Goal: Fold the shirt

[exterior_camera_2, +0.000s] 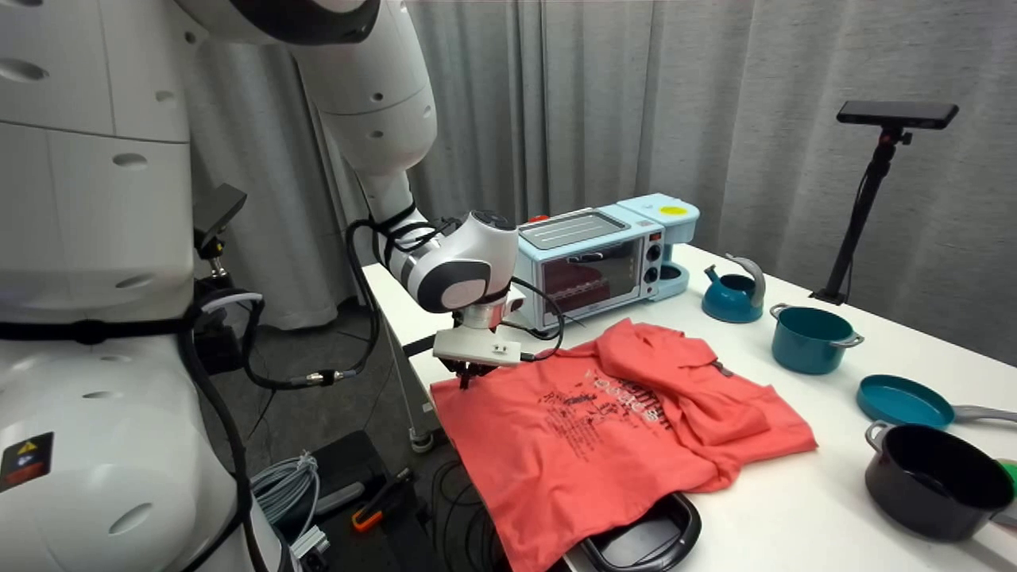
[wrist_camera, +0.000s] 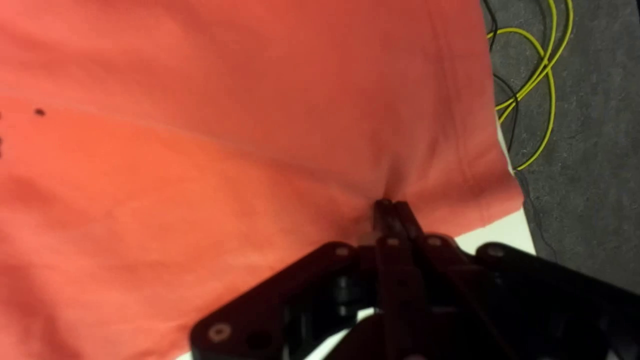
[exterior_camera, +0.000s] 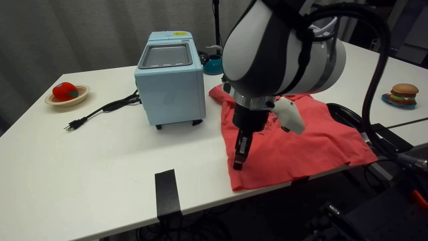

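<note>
Prob. main risk is slip: tool (wrist_camera: 392, 202) clamps just a small pucker of coral-red T-shirt (exterior_camera_2: 612, 437) nr its hem corner, which lies at edge of white worktop (exterior_camera: 117, 174); T-shirt's partly over black tray (exterior_camera_2: 647, 548), so pulling might drag that too

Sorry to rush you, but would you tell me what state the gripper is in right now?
Gripper: closed, pinching a bit of the coral-red T-shirt near one corner.
</note>
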{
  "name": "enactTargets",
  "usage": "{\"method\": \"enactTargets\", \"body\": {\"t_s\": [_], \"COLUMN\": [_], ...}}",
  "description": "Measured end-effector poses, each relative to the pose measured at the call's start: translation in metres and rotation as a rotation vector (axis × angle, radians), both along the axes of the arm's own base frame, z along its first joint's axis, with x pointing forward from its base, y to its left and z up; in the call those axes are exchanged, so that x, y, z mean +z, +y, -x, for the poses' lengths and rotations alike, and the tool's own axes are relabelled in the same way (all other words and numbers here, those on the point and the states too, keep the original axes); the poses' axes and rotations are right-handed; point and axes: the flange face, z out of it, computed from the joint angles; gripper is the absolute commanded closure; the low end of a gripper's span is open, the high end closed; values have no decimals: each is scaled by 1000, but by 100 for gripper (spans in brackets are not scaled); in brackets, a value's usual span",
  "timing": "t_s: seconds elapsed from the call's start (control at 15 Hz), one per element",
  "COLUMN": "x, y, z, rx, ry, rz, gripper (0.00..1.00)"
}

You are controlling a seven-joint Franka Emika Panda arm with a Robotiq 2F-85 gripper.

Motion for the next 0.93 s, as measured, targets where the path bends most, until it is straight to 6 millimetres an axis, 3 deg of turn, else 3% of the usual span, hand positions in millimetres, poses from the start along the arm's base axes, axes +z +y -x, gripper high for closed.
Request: {"method": "enactTargets", "body": {"t_s": [0.33,0.6,0.93], "x": [19,59,111], "y": [-25,-55,-98], "z": [-32,-69,-114], "rx": [-98,-206,-312], "ry": [-11,-3,-165], "rz": [-25,-73,-79], "gripper": [100,100,100]}}
